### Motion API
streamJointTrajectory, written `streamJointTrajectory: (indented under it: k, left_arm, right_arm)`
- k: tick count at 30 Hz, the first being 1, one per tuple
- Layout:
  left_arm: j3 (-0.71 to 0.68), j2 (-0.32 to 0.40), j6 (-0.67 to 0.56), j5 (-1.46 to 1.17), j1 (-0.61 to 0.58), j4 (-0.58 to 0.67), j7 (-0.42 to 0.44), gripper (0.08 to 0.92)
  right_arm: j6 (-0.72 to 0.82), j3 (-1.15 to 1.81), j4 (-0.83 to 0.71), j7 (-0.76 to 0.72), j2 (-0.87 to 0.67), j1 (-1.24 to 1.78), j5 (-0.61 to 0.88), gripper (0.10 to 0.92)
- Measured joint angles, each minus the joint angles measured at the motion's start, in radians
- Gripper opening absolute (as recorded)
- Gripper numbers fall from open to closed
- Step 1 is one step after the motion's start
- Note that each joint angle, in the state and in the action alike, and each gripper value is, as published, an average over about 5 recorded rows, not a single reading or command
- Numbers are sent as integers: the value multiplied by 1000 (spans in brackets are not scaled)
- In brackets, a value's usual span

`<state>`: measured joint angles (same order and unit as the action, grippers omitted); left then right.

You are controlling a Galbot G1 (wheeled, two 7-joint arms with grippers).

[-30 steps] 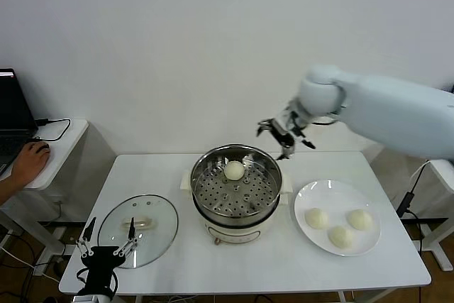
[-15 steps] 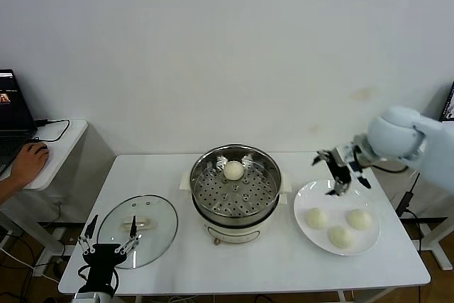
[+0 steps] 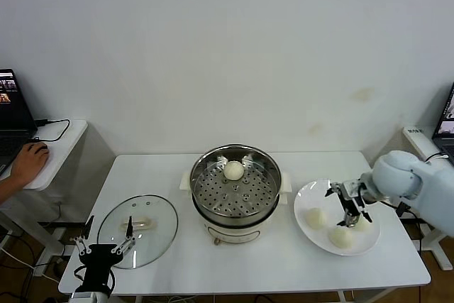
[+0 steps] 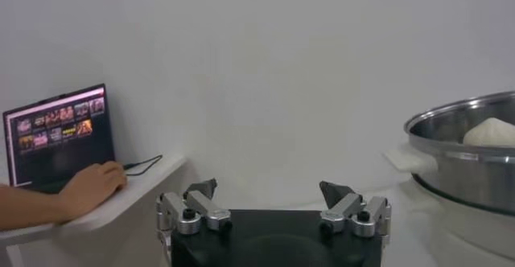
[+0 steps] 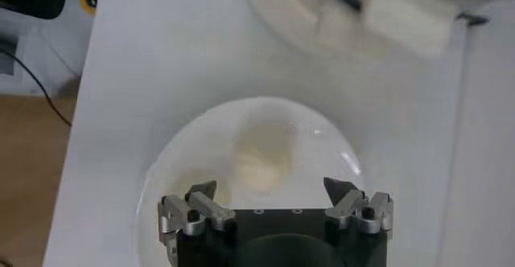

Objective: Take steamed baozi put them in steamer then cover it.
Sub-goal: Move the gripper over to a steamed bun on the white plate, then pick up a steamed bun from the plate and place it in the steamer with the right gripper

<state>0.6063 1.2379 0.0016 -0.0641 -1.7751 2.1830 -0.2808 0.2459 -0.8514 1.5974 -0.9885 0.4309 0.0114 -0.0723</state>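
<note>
Over the white plate [image 3: 369, 240] at the table's [image 3: 284, 264] right end, the right claw [image 3: 348, 204] hangs open above three baozi [image 3: 341, 236]; it should centre on one and close gently. Nearby, the steamer [image 3: 235, 188] holds one bun [image 3: 234, 169]. Beside the glass lid [image 3: 138, 228], the open left claw [image 3: 105, 249] waits.

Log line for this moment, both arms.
right gripper: open, over plate | steamed baozi: one in steamer | left gripper: open, idle by lid
</note>
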Motion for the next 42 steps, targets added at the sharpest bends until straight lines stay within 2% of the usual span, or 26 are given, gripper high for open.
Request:
streamJointTrajectory:
  k: [13,23,35,42]
  left_arm:
    - [7,8,1,2,6,-21,1,823]
    - [10,11,-4,3,8,-35,1,823]
    - [6,12,-4,4,9,-36,0,823]
    - [7,13,-5,4,4,-27,0,823]
  right_arm:
    - [-24,104,-183,13,150,121,-51,822]
    - [-17,123,-262,12,237,152,-72,820]
    - [-3,137,-280,7,257,162,-78,612]
    - [4,122,-265,-3,239,140,-64,578]
